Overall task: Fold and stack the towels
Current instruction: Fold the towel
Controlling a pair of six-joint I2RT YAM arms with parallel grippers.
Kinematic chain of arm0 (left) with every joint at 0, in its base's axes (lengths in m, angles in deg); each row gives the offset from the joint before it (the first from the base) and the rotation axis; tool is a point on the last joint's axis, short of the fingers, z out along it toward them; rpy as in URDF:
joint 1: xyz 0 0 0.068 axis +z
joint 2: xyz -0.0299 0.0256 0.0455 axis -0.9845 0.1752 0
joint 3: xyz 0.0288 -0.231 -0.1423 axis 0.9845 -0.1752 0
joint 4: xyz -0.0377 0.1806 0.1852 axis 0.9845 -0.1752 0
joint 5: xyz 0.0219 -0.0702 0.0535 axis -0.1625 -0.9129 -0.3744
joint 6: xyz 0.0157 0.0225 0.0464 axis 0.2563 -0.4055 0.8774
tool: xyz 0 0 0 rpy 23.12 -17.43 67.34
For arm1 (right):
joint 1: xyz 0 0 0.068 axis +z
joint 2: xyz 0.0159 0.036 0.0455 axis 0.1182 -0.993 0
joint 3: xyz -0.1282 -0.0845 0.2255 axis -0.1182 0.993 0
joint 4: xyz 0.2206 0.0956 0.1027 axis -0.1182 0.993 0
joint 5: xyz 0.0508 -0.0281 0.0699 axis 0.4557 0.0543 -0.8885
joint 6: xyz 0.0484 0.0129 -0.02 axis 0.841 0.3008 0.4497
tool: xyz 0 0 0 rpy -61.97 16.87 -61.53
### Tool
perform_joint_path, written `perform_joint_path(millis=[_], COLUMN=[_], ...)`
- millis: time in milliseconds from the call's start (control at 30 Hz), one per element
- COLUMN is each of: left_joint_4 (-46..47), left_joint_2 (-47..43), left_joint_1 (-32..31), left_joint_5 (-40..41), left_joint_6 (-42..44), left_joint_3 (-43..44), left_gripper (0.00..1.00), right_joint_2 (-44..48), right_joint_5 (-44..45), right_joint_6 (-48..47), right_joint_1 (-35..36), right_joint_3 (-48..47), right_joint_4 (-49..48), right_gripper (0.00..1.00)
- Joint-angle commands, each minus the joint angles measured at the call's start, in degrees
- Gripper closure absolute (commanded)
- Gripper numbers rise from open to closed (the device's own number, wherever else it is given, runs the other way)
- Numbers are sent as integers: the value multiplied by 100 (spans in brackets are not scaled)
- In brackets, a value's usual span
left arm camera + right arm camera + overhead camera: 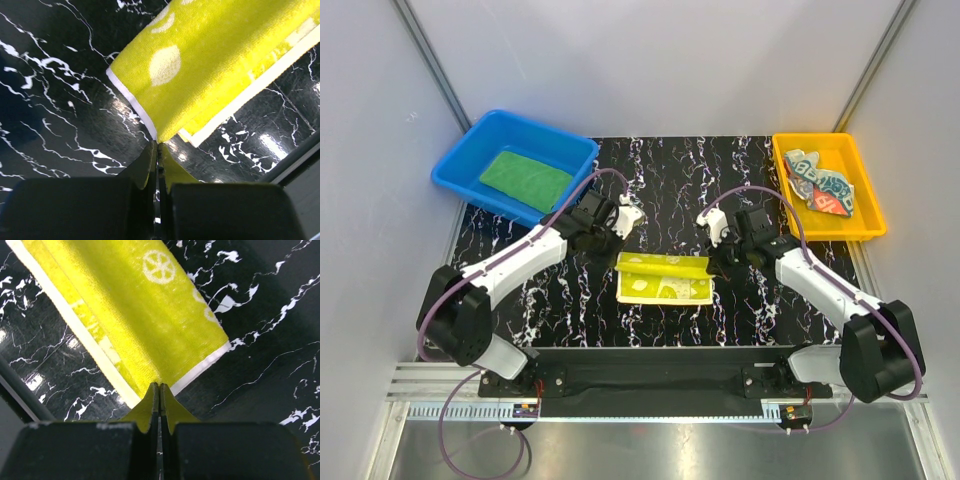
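Between both end effectors (158,146) (159,386), yellow towel (663,279), corners pinched

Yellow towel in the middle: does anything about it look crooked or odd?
Slightly. The yellow towel is only half folded, its layers uneven, with the left gripper and right gripper each pinching a corner. The striped towel lies crumpled in the yellow bin.

Arms (515,262) white with black joints, purple cables (603,171); left hand (158,150), right hand (160,389) black
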Motion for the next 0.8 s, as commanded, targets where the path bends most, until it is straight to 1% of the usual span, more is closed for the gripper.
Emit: perform_joint_path(millis=[0,67,300,467,667,767], left_joint_4=[-146,-146,-207,-357,-339,-348], left_joint_2=[-33,-24,108,441,626,670], left_joint_1=[-4,-30,-135,-250,-302,-311], left_joint_5=[-274,-486,-565,-522,-337,-302], left_joint_6=[-242,-313,-357,-375,-419,-436], left_joint_3=[-80,-150,-291,-291,-361,-370], left_gripper=[100,100,100,100,100,100], right_joint_2=[219,236,9,-220,-370,-405], right_joint_5=[169,230,257,239,257,195], right_joint_6=[-6,-15,-76,-138,-226,-252], right_joint_1=[125,160,239,283,424,468], right_joint_3=[93,128,172,67,23,-12], right_joint_4=[269,235,296,419,630,700], right_gripper=[100,100,100,100,94,89])
